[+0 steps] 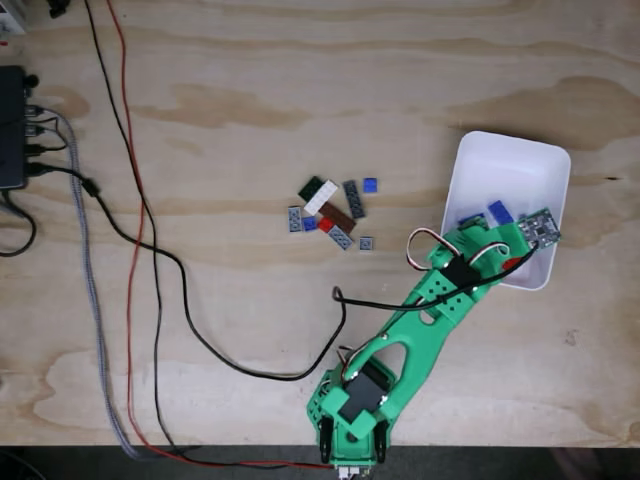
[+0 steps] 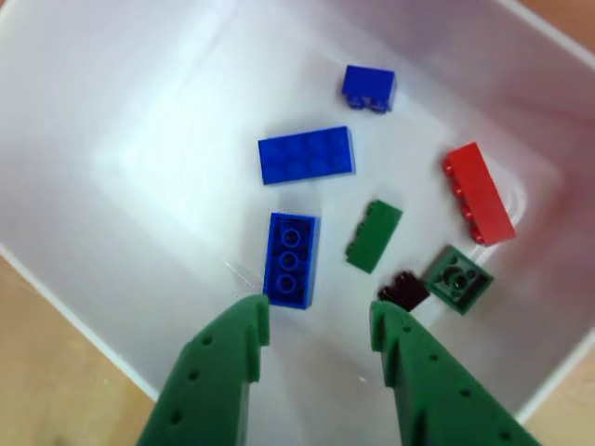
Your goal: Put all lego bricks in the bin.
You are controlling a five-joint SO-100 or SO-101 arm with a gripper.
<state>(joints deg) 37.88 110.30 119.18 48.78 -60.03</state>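
**Empty gripper over the bin, more bricks waiting on the table**

The gripper hangs above the bin with its two green fingers slightly apart and nothing between them. In the fixed view the green arm reaches from the table's near edge toward one o'clock, its tip over the lower part of the bin.

This looks like the moment just after a drop, with the arm free to go for another brick. The next move would call for lifting clear of the bin wall, swinging toward ten o'clock from the bin, and lowering the open fingers over one brick at the edge of the pile.

Inside the bin, the close view shows seven bricks lying apart: an upturned blue brick at twelve o'clock from the left finger, a flat blue plate above it, a small blue brick higher up, a green brick, a red brick at two o'clock, a green square, and a dark brick touching the right fingertip's edge.

The remaining pile sits on the wooden table, well apart from the bin.
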